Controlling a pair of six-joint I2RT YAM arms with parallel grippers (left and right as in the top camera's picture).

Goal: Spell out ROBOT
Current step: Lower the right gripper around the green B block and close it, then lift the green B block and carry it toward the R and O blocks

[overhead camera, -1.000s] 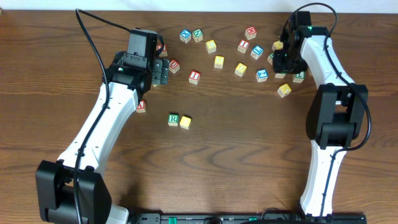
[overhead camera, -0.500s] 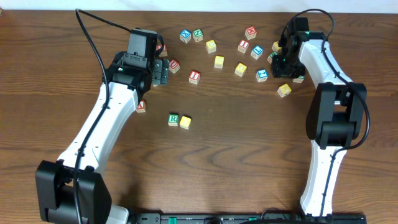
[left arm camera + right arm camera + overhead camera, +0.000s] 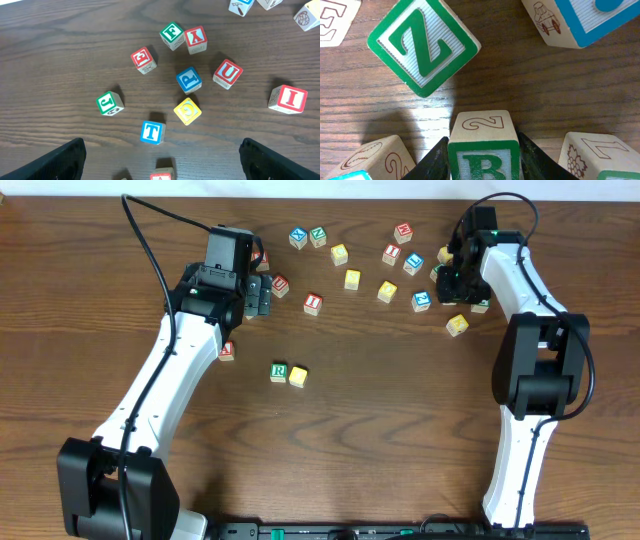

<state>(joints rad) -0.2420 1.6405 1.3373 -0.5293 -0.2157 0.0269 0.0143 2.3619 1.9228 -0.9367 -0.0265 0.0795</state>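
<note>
The right claw [image 3: 484, 152] is around the green B cube [image 3: 483, 167] near the table's [image 3: 400, 440] far right corner, having lowered slightly. B is not yet secured for carrying to R [image 3: 279, 371] and yellow O [image 3: 298, 376] mid-table. The left claw [image 3: 264, 296] is hanging open.

The R cube [image 3: 279, 371] lies just left of the O cube [image 3: 298, 376].

bright, even light, soft shadows beside the cubes [image 3: 151, 132], mild sheen on the table [image 3: 545, 95], everything sharp.
</note>
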